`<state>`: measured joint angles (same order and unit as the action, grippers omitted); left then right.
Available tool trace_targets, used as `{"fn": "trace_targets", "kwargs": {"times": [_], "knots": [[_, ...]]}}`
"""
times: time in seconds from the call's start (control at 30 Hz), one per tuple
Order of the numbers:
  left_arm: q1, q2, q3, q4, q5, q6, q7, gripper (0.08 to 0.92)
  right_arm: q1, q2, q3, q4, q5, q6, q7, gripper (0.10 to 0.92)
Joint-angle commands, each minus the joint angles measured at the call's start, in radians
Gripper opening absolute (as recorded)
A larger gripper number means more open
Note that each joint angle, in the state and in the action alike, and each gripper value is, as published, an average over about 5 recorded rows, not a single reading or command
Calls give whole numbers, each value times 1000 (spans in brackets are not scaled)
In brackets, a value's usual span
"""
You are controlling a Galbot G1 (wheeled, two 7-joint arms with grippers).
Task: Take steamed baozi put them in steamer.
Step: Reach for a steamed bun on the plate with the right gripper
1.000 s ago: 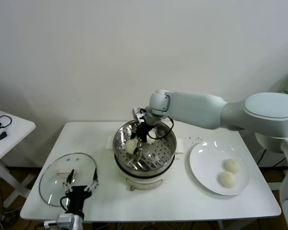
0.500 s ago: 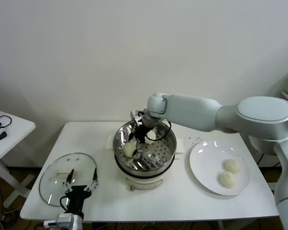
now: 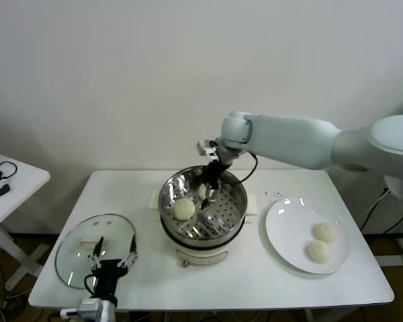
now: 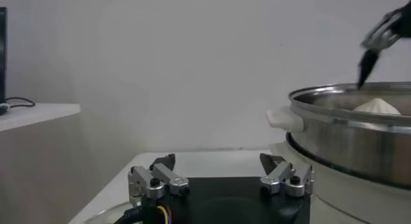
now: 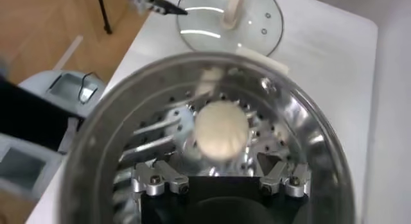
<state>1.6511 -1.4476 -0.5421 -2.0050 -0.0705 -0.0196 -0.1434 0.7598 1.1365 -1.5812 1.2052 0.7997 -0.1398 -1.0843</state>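
Note:
The steamer (image 3: 236, 213) stands mid-table on its white base. One baozi (image 3: 183, 208) lies on its perforated tray; it also shows in the right wrist view (image 5: 220, 130) and in the left wrist view (image 4: 377, 106). A second pale round shape (image 3: 202, 192) sits by the fingers, partly hidden. My right gripper (image 3: 210, 182) hangs open and empty over the steamer, above and behind the baozi; the right wrist view shows it (image 5: 220, 179) with its jaws spread. Two more baozi (image 3: 324, 232) (image 3: 318, 251) lie on the white plate (image 3: 282, 228).
A round glass lid (image 3: 74, 251) lies flat at the table's front left and shows in the right wrist view (image 5: 228, 17). My left gripper (image 3: 114, 260) is parked open over its near edge (image 4: 221, 175). A small side table (image 3: 13, 181) stands far left.
My right gripper has risen out of the steamer and moved back and to the right, away from the baozi, which stays on the tray. The left arm has not moved.

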Motion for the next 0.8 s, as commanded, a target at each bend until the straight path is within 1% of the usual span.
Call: {"fn": "trace_targets", "kwargs": {"times": [0.03, 0.13, 0.23, 0.3, 0.4, 0.6, 0.8], "knots": [[-5, 6, -2, 3, -33, 6, -1, 823, 150, -358, -63, 181, -196, 70, -109, 823], [-5, 9, -4, 6, -33, 7, -2, 823, 106, -469, -37, 209, -308, 94, -124, 823], [-1, 11, -6, 8, -33, 7, -2, 823, 23, -559, 32, 221, -450, 126, -136, 823], [1, 11, -7, 7, -32, 7, -3, 823, -61, -611, 91, 220, -545, 146, -139, 823], [5, 10, -10, 6, -28, 7, -3, 823, -226, -669, 201, 205, -647, 162, -139, 823], [13, 8, -18, 2, -20, 7, -4, 823, -499, -730, 425, 175, -752, 168, -132, 823], [20, 2, -19, -3, -9, 10, -6, 823, -708, -738, 599, 135, -829, 179, -128, 823]]}}
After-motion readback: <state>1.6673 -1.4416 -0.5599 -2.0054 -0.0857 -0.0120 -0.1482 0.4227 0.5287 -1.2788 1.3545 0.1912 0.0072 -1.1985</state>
